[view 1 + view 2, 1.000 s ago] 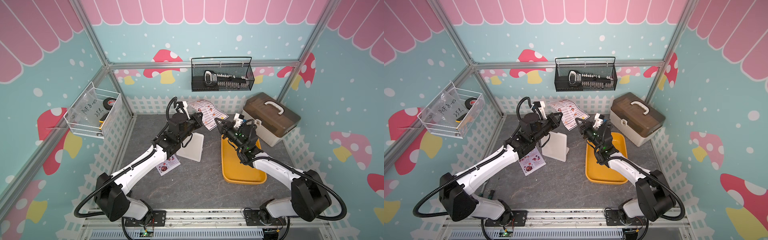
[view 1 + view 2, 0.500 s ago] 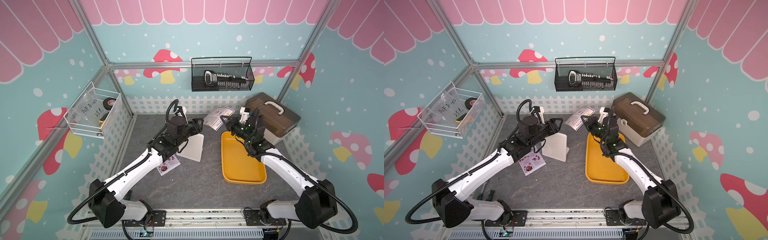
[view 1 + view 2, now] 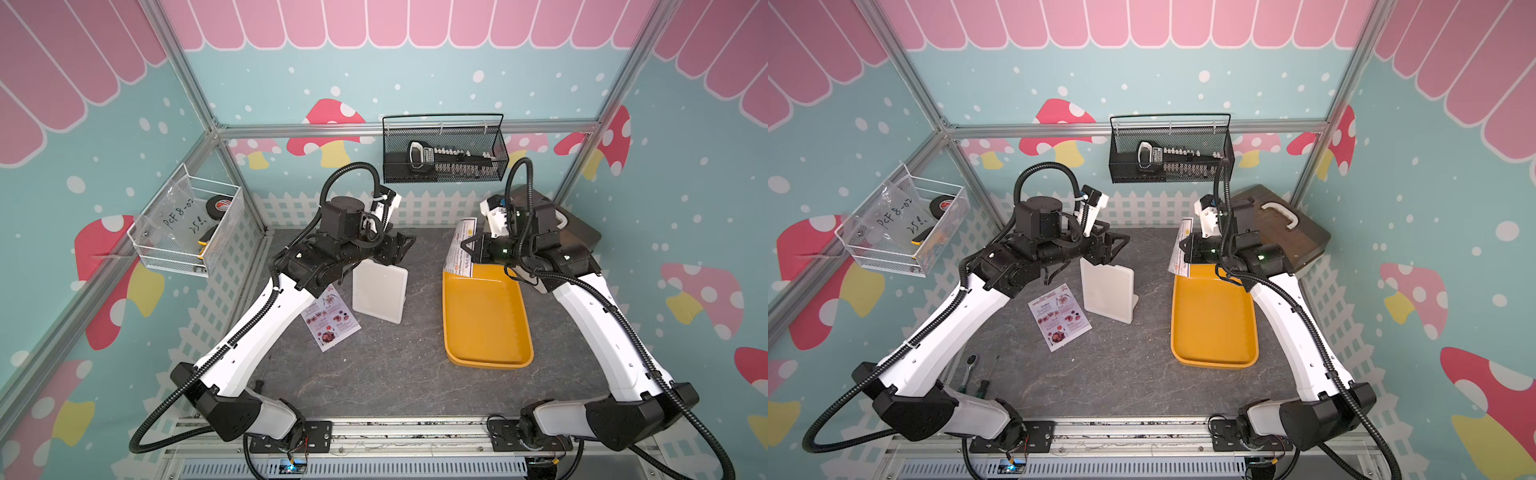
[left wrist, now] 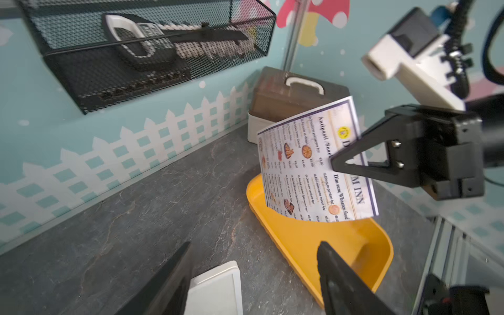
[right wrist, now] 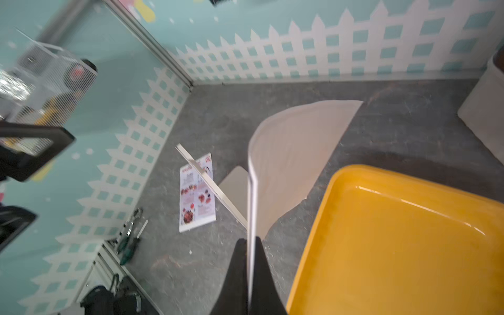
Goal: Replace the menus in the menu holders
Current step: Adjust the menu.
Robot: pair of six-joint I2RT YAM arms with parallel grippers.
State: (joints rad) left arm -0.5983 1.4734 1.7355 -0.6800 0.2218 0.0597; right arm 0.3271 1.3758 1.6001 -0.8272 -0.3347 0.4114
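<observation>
Yellow tray [image 3: 484, 316], white holder [image 3: 378, 293]

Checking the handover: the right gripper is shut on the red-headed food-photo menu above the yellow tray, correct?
Wrong sheet. The right gripper is shut on the white "DIM SUM INN" paper menu, above the yellow plastic tray, as the left wrist view shows.

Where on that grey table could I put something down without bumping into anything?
The widest bare patch lies on the table, between the photo menu and the yellow tray, down to the front edge. The back strip by the fence also looks bare. It is crowded around the white stand and the left claw.
</observation>
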